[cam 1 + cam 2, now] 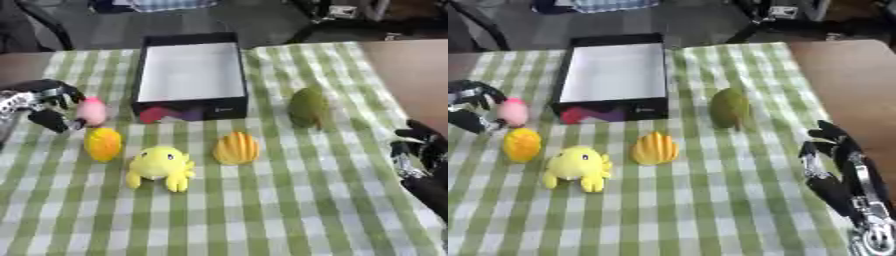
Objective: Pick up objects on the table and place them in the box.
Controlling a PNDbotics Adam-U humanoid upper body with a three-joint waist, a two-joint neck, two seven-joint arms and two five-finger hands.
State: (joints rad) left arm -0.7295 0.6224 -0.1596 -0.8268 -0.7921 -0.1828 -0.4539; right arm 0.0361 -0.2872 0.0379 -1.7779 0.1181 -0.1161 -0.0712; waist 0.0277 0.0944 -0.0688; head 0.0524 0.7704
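Pink toy [92,110], small and round, is pinched in the left robot hand [48,107]; the right robot hand [837,162] rests open, holding nothing

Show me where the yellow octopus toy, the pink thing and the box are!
yellow octopus toy [159,164]: left eye view, on its round head.
pink thing [92,111]: left eye view, on its middle, beside the left hand [39,102].
box [189,72]: left eye view, on its white inside floor.

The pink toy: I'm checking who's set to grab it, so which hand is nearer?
Left. The left hand is right against the pink toy, fingers curled around it. The right hand rests far across the table by the right edge.
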